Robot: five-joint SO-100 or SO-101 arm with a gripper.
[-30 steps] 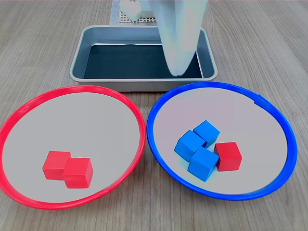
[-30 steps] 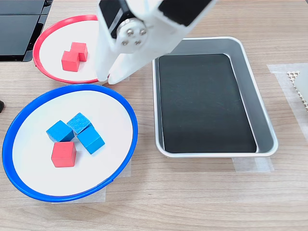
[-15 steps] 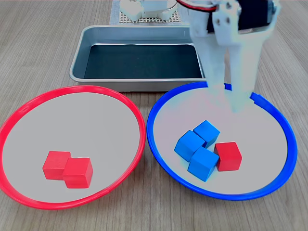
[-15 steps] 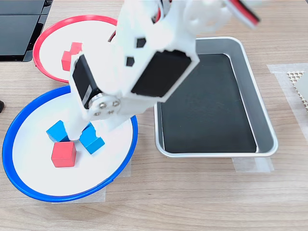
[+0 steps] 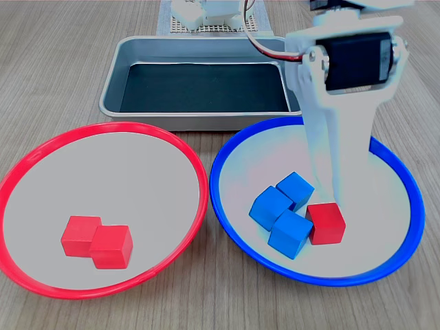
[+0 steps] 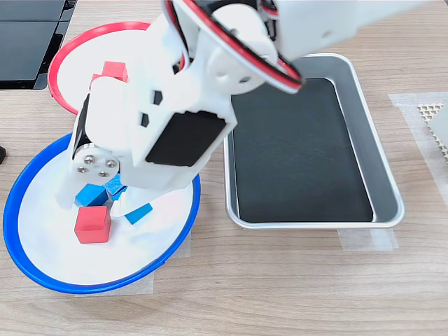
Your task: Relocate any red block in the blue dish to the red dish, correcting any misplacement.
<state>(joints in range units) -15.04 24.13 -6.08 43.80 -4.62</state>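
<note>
In the first exterior view, at its left, the red dish (image 5: 180, 152) holds two red cubes (image 5: 96, 241) touching each other, near its front. Behind the two dishes sits a rectangular metal tray (image 5: 113, 81) with a dark floor. To the first exterior view's right lies the blue dish (image 5: 227, 148), and in it three blue cubes (image 5: 283, 211) huddle together with the red block (image 5: 326, 223) touching their right side — the one misplaced piece. The gripper (image 5: 326, 198) hangs behind that block, on the tray side, its white fingers (image 5: 342, 155) pointing down with tips not yet over the block; they look slightly parted, though whether they are spread enough to straddle it I cannot tell. In the second exterior view the arm's body hides the fingertips, and the red block (image 6: 93, 224) shows clear in front of them. The block looks rigid, light and smooth-faced, so it should take a firm pinch without deforming, but could slip or skid on the slick dish. The best hold seems to be across two opposite flat faces — choosing the pair that keeps a finger out of the neighbouring blue cube.
</note>
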